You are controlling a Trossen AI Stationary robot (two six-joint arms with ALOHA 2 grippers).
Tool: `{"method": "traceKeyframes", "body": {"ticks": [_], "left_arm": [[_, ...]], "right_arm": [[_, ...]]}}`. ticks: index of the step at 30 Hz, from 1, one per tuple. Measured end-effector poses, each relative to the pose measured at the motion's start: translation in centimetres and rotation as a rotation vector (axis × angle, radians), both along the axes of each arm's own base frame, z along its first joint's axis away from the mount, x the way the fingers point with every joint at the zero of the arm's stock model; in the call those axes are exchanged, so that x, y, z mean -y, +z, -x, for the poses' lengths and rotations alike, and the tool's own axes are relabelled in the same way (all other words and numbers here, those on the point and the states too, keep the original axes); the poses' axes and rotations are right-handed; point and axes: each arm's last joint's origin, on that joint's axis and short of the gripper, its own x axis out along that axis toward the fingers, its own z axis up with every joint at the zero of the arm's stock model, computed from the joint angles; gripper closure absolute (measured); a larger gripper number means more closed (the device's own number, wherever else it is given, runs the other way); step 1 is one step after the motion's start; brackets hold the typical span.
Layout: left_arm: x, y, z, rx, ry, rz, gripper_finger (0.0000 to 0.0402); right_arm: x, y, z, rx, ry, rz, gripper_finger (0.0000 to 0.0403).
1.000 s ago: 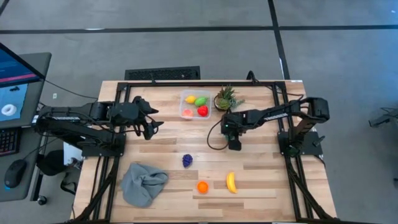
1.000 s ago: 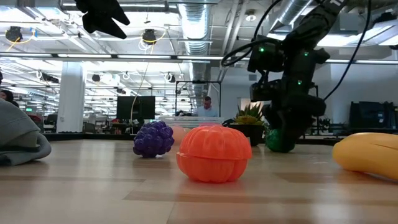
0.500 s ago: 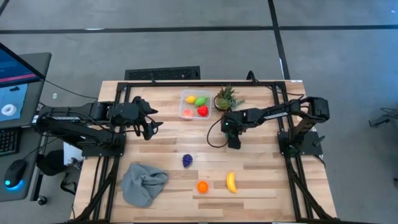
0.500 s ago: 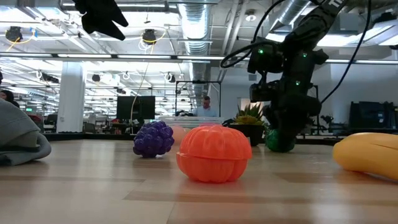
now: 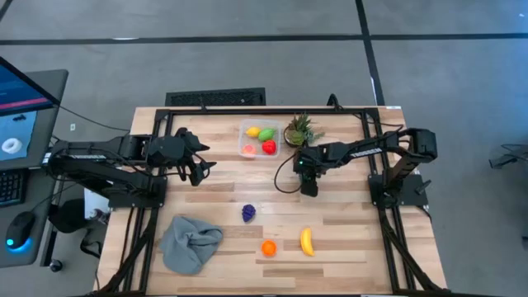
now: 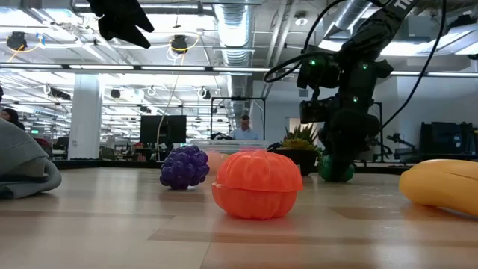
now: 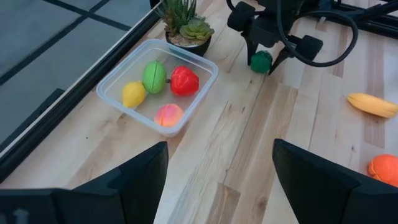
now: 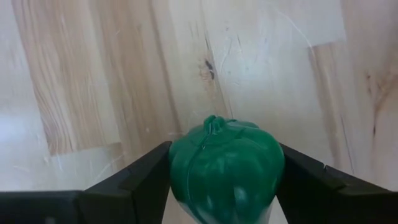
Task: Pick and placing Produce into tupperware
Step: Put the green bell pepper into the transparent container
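My right gripper (image 5: 308, 188) stands over the table's middle right, pointing down, shut on a green toy pepper (image 8: 225, 171), which also shows in the low view (image 6: 336, 172). The clear tupperware (image 5: 259, 150) sits near the far edge. It holds a yellow lemon, a green fruit, a red fruit and a peach (image 7: 168, 115). A small potted plant (image 5: 298, 132) stands just right of it. My left gripper (image 5: 198, 169) hangs open above the table's left side, touching nothing. My right gripper pinches the green pepper between its two fingers (image 8: 134, 180), one on each side of its body (image 8: 186, 168). The fingers come from above, pointing down. The pepper sits upright with its stem end (image 8: 214, 121) away from the wrist. Whether its underside is clear of the table, I cannot tell.
Purple grapes (image 5: 248, 212), an orange pumpkin-like fruit (image 5: 268, 247) and a banana (image 5: 307, 242) lie toward the near edge. A crumpled grey cloth (image 5: 191, 243) lies at the near left. The black frame rail (image 5: 264, 111) runs along the far edge.
My right gripper has closed on the green pepper, and both have stayed in about the same place.
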Motion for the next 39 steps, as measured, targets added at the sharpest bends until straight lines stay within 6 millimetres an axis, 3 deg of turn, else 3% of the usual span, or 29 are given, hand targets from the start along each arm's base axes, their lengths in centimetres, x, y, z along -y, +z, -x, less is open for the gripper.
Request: {"method": "traceKeyframes", "body": {"ticks": [14,39], "left_arm": [[0.1,0.0,0.0,-0.005,-0.025,-0.001,0.0123],[0.1,0.3,-0.3,0.033,-0.042,-0.019,0.0123]], "right_arm": [[-0.2,0.5,0.3,0.012,-0.048,-0.055,0.0133],[-0.5,8.8,2.0,0.388,-0.170,-0.066,0.0134]]}}
